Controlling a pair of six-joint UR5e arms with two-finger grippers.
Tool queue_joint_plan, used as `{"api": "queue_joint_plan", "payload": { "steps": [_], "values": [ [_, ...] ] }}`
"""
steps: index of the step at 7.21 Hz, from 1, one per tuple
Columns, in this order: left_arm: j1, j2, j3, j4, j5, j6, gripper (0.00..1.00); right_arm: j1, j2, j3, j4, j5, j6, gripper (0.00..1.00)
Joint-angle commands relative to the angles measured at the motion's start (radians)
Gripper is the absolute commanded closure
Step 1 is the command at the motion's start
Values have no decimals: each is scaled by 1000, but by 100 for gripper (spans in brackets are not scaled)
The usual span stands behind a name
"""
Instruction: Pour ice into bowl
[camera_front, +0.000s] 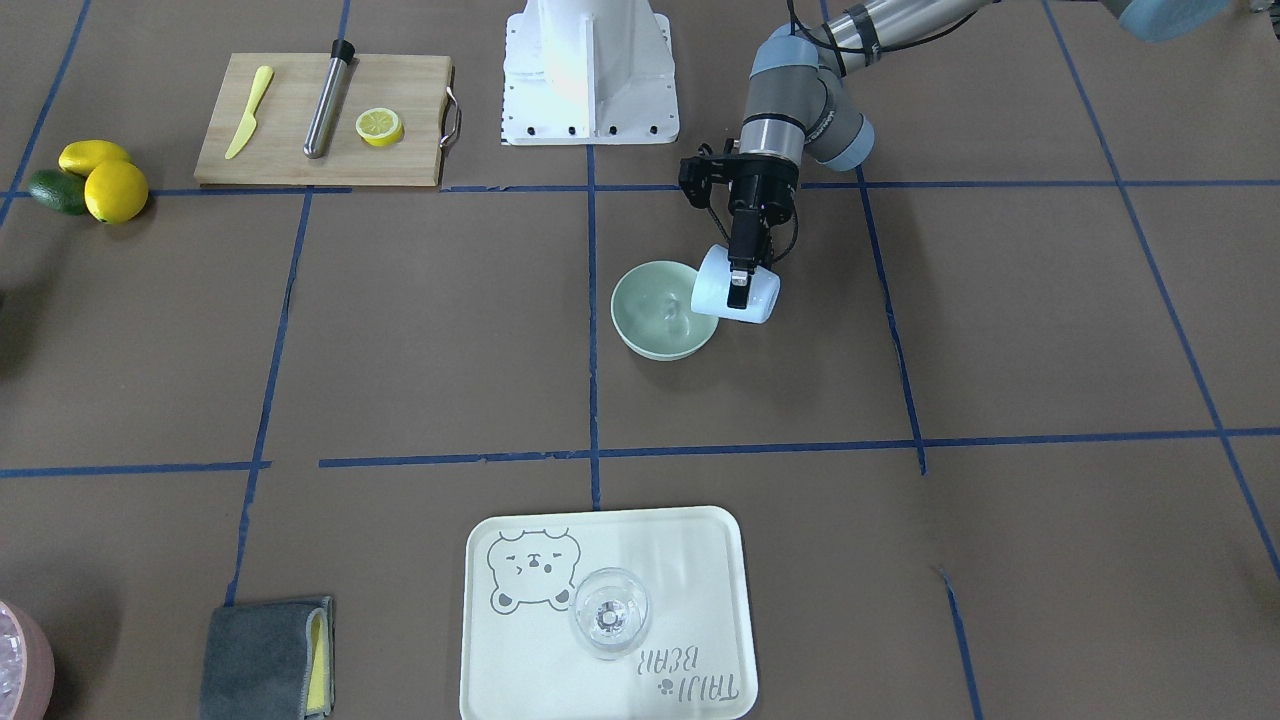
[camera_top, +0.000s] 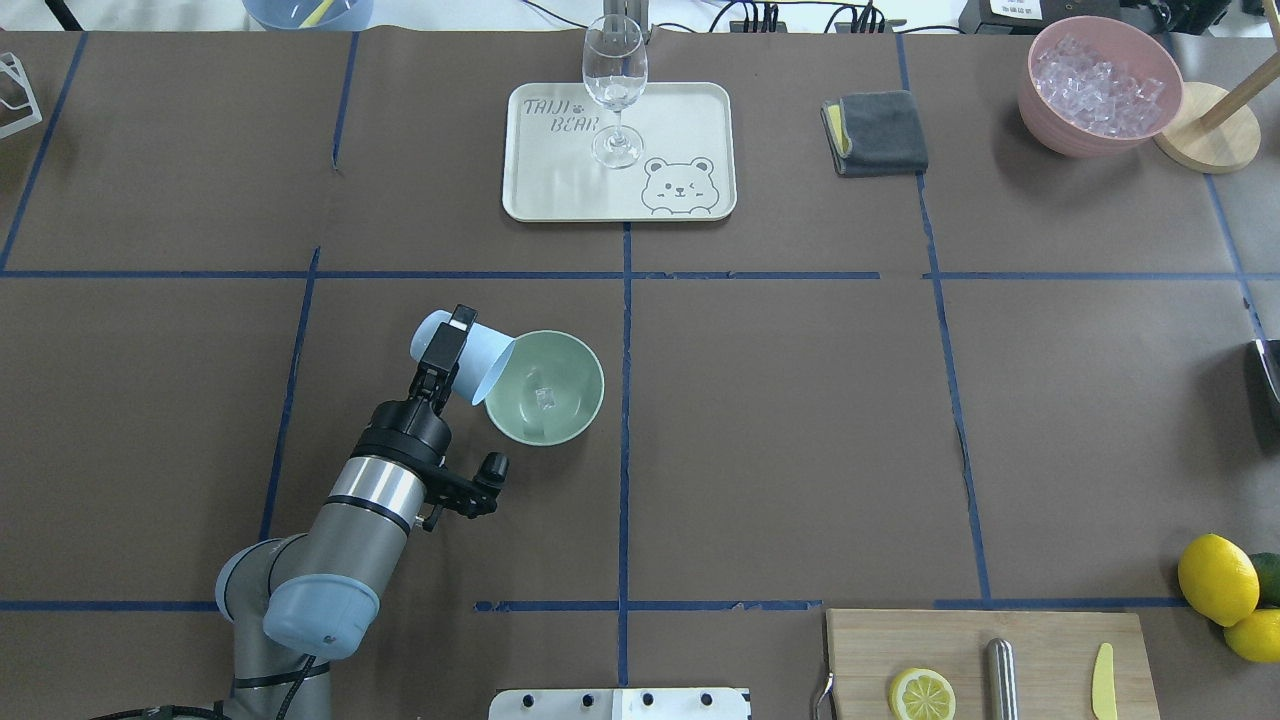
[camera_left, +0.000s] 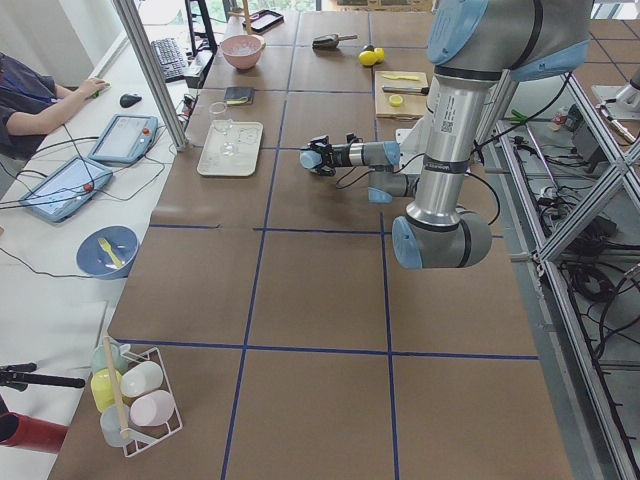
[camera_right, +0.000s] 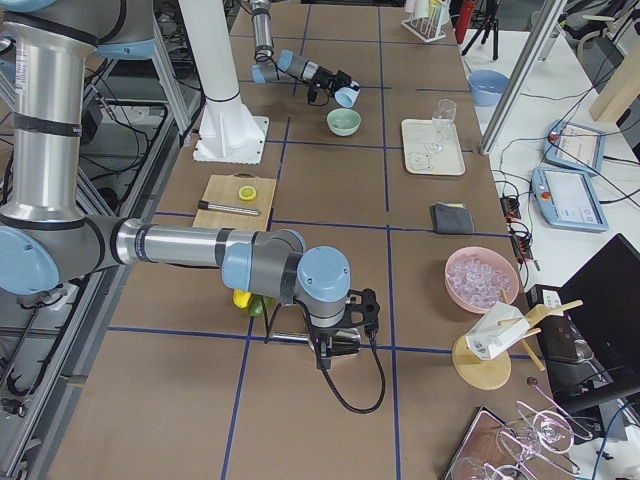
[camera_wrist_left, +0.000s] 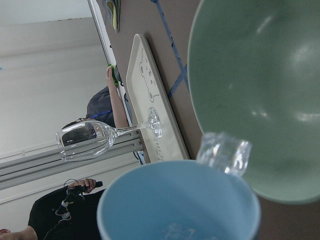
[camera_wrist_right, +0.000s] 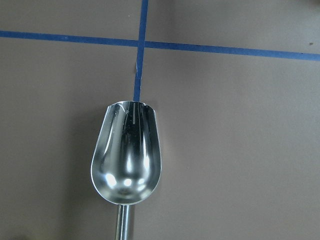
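Observation:
My left gripper (camera_top: 452, 343) is shut on a light blue cup (camera_top: 488, 362) and holds it tipped on its side, mouth over the rim of the mint-green bowl (camera_top: 575, 400). In the left wrist view a clear ice cube (camera_wrist_left: 223, 152) is at the lip of the cup (camera_wrist_left: 180, 200), above the bowl (camera_wrist_left: 260, 75). A piece of ice (camera_top: 543, 398) lies in the bowl. My right gripper (camera_right: 338, 345) shows only in the exterior right view, high over the table, and I cannot tell its state. The right wrist view shows an empty metal scoop (camera_wrist_right: 127, 155).
A pink container (camera_top: 1098, 85) full of ice stands far right. A bear tray (camera_top: 690, 110) carries a wine glass (camera_top: 614, 85). A grey cloth (camera_top: 875, 132) lies beside it. A cutting board (camera_top: 1040, 640) with a lemon half, and whole lemons (camera_top: 1218, 580), are near right.

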Motion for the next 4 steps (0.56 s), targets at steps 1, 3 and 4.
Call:
{"api": "queue_joint_plan", "payload": {
  "steps": [1, 3, 4],
  "values": [
    [2, -1, -21, 0, 48, 155, 100, 7, -4, 0, -1, -1, 0, 0],
    [2, -5, -21, 2, 49, 210, 100, 13, -8, 0, -1, -1, -1, 0],
    [2, -4, -21, 2, 57, 217, 100, 13, -10, 0, -1, -1, -1, 0]
  ]
}}
